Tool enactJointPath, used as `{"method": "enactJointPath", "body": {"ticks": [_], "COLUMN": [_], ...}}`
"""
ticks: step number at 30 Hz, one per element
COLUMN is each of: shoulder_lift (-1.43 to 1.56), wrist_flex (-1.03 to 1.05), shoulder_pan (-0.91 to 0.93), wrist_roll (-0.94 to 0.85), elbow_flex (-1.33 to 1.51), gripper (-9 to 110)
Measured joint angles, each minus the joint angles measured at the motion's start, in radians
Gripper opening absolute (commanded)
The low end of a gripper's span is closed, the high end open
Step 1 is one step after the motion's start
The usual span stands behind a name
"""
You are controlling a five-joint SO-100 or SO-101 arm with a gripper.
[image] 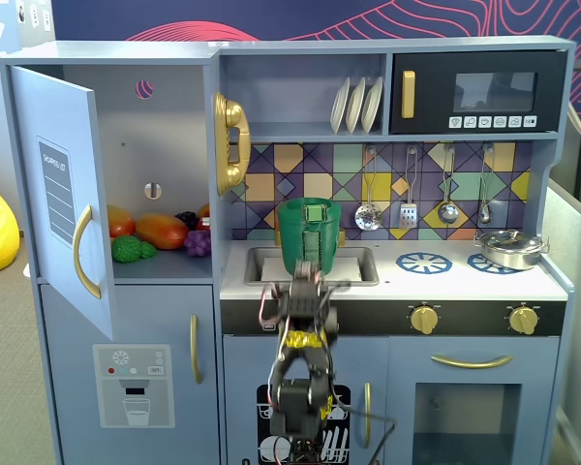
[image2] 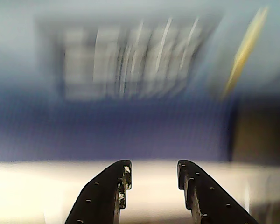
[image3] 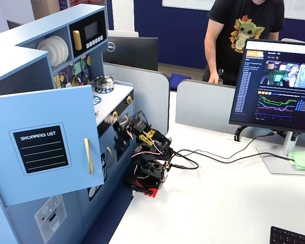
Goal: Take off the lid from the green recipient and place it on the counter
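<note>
The green recipient [image: 310, 237], a tall dark green pot with a lighter ribbed strip, stands upright in the sink at the left of the counter [image: 445, 281]. Its top ends in a flat green rim; I cannot make out the lid or its knob there. My arm [image: 300, 310] is folded low in front of the kitchen, below the counter's edge and apart from the pot. In the blurred wrist view my gripper [image2: 154, 175] is open and empty, facing the lower cabinet front with its printed dish rack and a gold handle [image2: 245, 49]. The open door hides the pot in the side fixed view.
A silver pan [image: 508, 250] sits on the right burner. The fridge door [image: 63, 194] hangs open at the left, with toy fruit [image: 160, 231] inside. Cables [image3: 203, 160] run from the arm across the white table. A monitor [image3: 277, 86] and a person [image3: 239, 35] are behind.
</note>
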Motion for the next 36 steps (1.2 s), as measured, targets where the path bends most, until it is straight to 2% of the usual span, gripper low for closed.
{"method": "enactJointPath", "body": {"ticks": [1,3,6,10,16,26,36], "shoulder_lift": [-0.021,-0.052,-0.071,-0.083,-0.126,-0.327,-0.492], "wrist_flex": [-0.011,-0.054,-0.161,-0.324,-0.535,-0.816,-0.908], "shoulder_pan": [0.005,0.011,0.02,0.028,0.052,0.075,0.067], "wrist_roll": [0.009,0.015,0.006,-0.011,0.002,0.044,0.063], "elbow_flex": [-0.069,-0.178,-0.262,-0.296,-0.298,-0.357,-0.46], "gripper": [1,10,14,29,44,46,42]}}
